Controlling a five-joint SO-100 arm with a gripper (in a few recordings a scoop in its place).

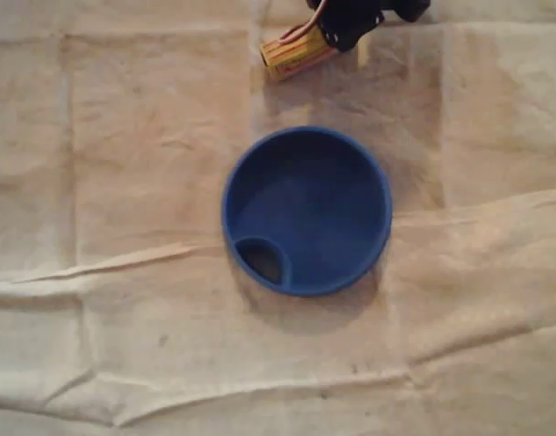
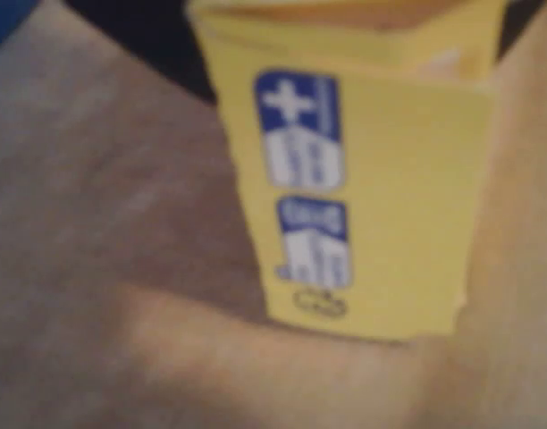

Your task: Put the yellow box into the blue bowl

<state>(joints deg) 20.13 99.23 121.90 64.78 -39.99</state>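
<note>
Yellow box [image 1: 292, 53], likely light stiff cardboard best pinched across its narrow sides, lies near blue bowl's [image 1: 307, 211] top rim in the overhead view, with gripper [image 1: 343, 32] over its end, grip unclear.

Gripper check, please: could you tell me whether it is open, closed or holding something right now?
Gripper: cannot be told; it is right at the box, but its jaws are hidden.

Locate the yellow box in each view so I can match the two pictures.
Overhead view: yellow box near the top edge, just above the blue bowl.
Wrist view: yellow box close up, centre to right, blue labels facing the camera.
Shared landmark: the beige cloth around it.
</note>
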